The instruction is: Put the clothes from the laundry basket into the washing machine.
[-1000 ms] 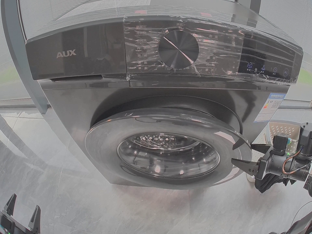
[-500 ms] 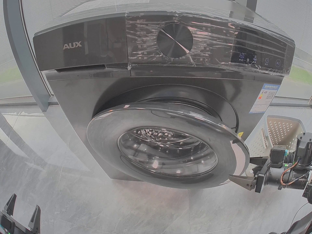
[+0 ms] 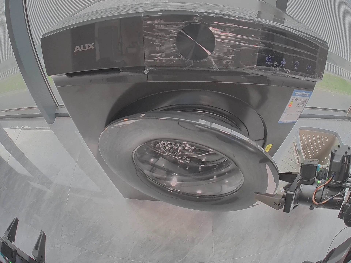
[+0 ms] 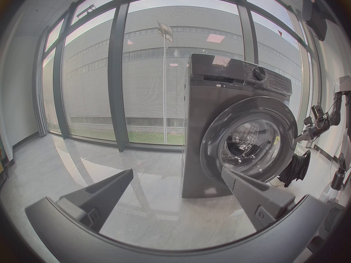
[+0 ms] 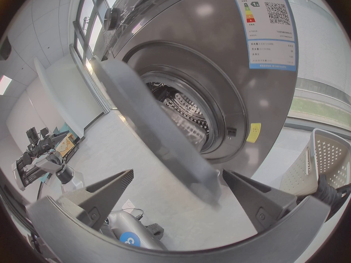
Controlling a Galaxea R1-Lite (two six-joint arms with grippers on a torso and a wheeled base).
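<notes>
the washing machine stands on a pale tiled floor with a glazed window wall behind it. its round door is ajar: the hinge side is on the robot's left and the free edge stands out from the machine front on the robot's right. the steel drum is visible through the gap and through the door glass.

right gripper – at the free edge of the door, low on the machine front. its fingers are spread wide, one in front of the door rim and one behind it, so that the rim passes between them. in the right wrist view the rim of the door runs down into the gap of the right gripper; contact between the finger pads and the rim cannot be confirmed.

left gripper – low and well away from the machine, off its hinge side. fingers spread, nothing between them. in the left wrist view the left gripper faces the machine's front corner across the floor.

laundry basket – pale, perforated, on the floor just beside the machine on the free-edge side, behind the right arm. the clothes appear as a dark bundle hanging at the basket, below the right gripper and apart from it. in the right wrist view the same dark fabric lies against the wall of the laundry basket.

a dial sits at the centre of the machine's control panel under clear film, and an energy label is fixed beside the door opening.
</notes>
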